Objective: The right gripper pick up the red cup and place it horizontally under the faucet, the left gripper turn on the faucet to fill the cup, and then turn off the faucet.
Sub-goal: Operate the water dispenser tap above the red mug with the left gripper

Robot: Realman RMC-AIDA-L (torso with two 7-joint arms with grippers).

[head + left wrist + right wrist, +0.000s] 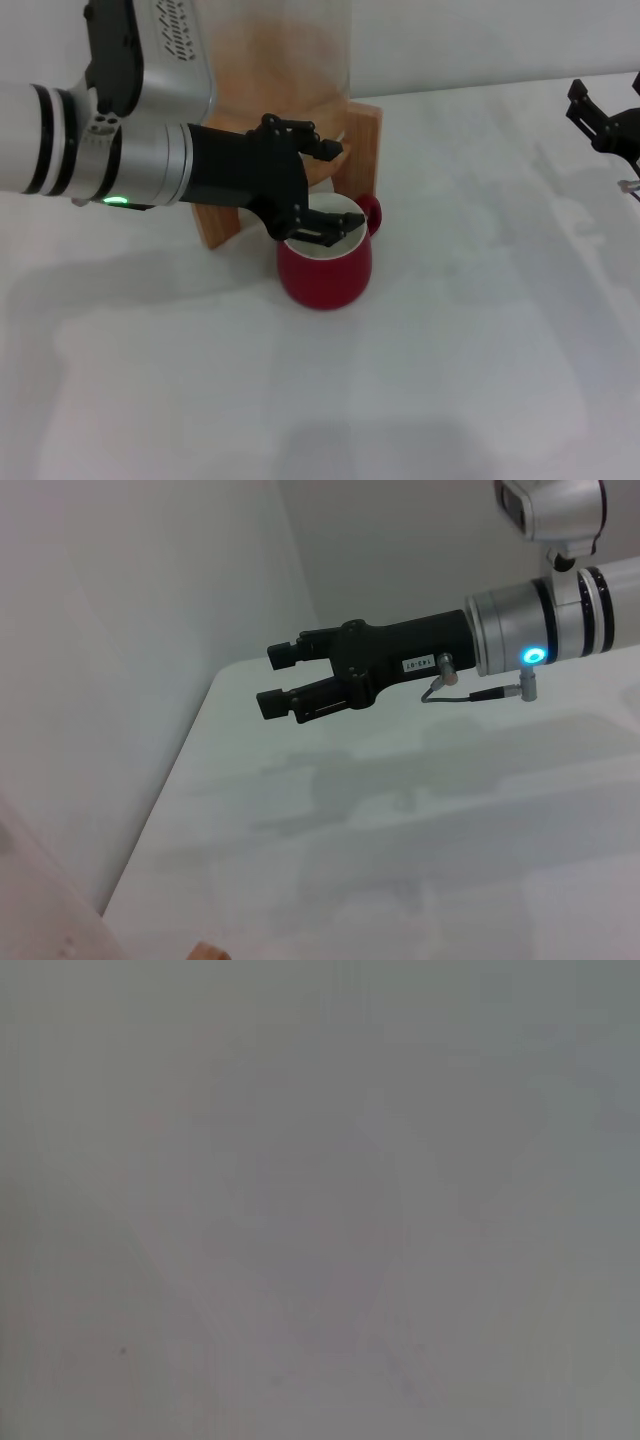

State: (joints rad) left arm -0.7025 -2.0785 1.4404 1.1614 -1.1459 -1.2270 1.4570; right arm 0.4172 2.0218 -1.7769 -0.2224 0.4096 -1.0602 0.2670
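Observation:
The red cup [325, 268] stands upright on the white table, right in front of the wooden stand [366, 135], its handle toward the stand. My left gripper [333, 186] reaches in from the left just above the cup's rim. Its fingers are spread open, one at the stand's shelf and one over the cup's white inside. The faucet is hidden behind this gripper. My right gripper [603, 112] hovers open at the far right edge, well away from the cup; the left wrist view also shows the right gripper [276, 678], empty above the table.
The clear glass dispenser [290, 50] sits on the wooden stand at the back. The white table [470, 330] stretches in front and to the right. The right wrist view shows only a plain grey surface.

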